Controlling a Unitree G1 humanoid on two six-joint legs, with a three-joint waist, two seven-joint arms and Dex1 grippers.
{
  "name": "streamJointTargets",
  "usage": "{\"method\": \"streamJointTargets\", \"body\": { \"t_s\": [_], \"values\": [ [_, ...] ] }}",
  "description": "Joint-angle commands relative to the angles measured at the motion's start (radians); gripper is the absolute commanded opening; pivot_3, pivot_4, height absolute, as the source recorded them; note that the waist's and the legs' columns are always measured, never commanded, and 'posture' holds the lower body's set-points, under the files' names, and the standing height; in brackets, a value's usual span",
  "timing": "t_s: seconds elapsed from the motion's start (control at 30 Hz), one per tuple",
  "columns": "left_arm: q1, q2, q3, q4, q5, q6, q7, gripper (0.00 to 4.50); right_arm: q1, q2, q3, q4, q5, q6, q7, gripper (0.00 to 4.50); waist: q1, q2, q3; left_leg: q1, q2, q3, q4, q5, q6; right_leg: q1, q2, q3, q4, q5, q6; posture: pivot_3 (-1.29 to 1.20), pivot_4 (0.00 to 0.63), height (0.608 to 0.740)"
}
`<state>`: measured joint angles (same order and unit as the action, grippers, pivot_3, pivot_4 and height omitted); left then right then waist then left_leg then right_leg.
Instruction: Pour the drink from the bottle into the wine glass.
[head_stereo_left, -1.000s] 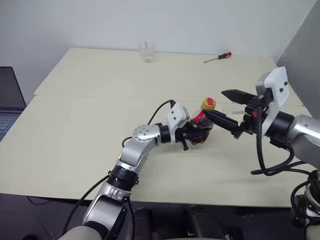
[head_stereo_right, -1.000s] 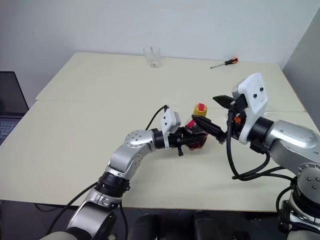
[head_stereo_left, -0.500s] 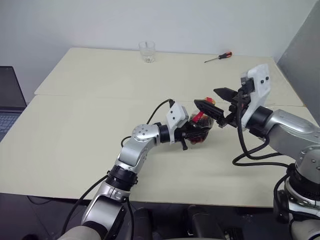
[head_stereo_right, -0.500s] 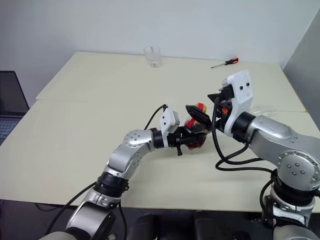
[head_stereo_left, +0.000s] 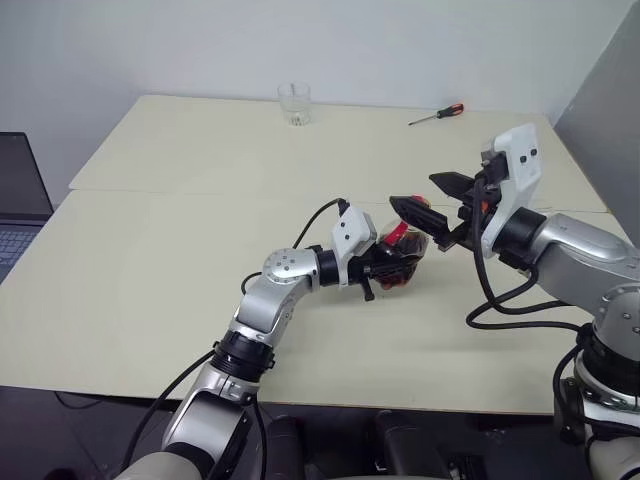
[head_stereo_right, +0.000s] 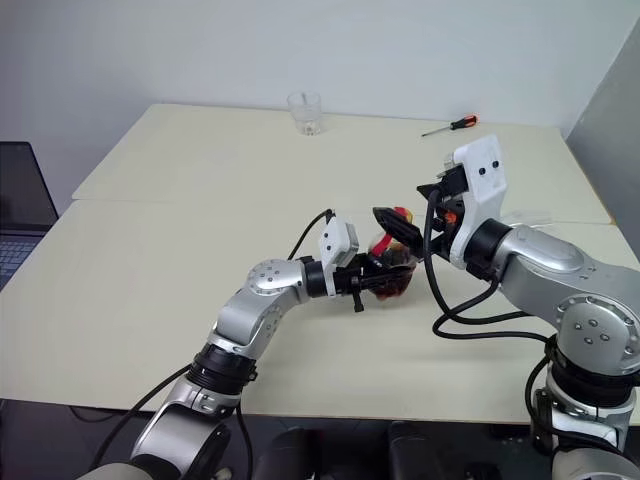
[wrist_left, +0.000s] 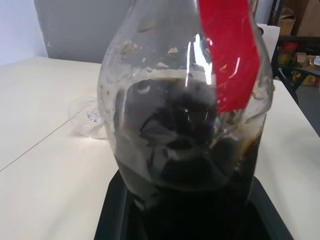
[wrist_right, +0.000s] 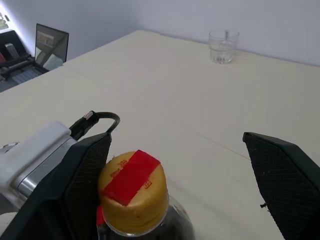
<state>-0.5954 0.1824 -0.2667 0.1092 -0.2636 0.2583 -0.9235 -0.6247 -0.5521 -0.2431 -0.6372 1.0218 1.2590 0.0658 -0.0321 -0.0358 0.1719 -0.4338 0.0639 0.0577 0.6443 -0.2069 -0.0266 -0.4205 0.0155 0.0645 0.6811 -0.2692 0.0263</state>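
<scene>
While left gripper clamps the upright bottle, right gripper straddles its cap, jaws wide apart.

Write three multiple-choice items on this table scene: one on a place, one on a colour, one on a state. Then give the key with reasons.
1. Where does the screwdriver lie?
A. at the table's far edge
B. beside the laptop
C. under the bottle

2. What colour is the cap of the bottle?
A. blue
B. yellow-orange with a red strip
C. white

3. How stands the right gripper?
A. shut on the cap
B. shut on the tumbler
C. open, its fingers either side of the cap

Key: 1 A, it lies near the back edge, right of the tumbler. 2 B, plain in the right wrist view. 3 C, the fingers stand wide apart while the left gripper holds the bottle.
</scene>
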Motion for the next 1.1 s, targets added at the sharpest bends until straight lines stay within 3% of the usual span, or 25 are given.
{"method": "streamJointTargets", "body": {
  "t_s": [0.03, 0.73, 1.1],
  "values": [
    [-0.015, 0.001, 0.025, -0.049, -0.020, -0.027, -0.006, 0.90, 0.020, -0.040, -0.046, -0.032, 0.023, -0.020, 0.014, 4.50, 0.000, 0.000, 0.000, 0.000, 0.000, 0.000, 0.000, 0.000, 0.000, 0.000, 0.000, 0.000, 0.000, 0.000, 0.000, 0.00, 0.150, 0.740],
    [-0.032, 0.011, 0.033, -0.019, -0.014, -0.044, -0.005, 0.90, 0.117, -0.195, -0.073, -0.098, 0.273, -0.106, 0.033, 4.50, 0.000, 0.000, 0.000, 0.000, 0.000, 0.000, 0.000, 0.000, 0.000, 0.000, 0.000, 0.001, 0.000, 0.000, 0.000, 0.00, 0.150, 0.740],
    [-0.032, -0.001, 0.031, -0.019, -0.013, -0.047, 0.002, 0.90, 0.042, -0.124, 0.067, -0.030, 0.162, -0.199, -0.024, 4.50, 0.000, 0.000, 0.000, 0.000, 0.000, 0.000, 0.000, 0.000, 0.000, 0.000, 0.000, 0.001, 0.000, 0.000, 0.000, 0.00, 0.150, 0.740]
  ]
}}
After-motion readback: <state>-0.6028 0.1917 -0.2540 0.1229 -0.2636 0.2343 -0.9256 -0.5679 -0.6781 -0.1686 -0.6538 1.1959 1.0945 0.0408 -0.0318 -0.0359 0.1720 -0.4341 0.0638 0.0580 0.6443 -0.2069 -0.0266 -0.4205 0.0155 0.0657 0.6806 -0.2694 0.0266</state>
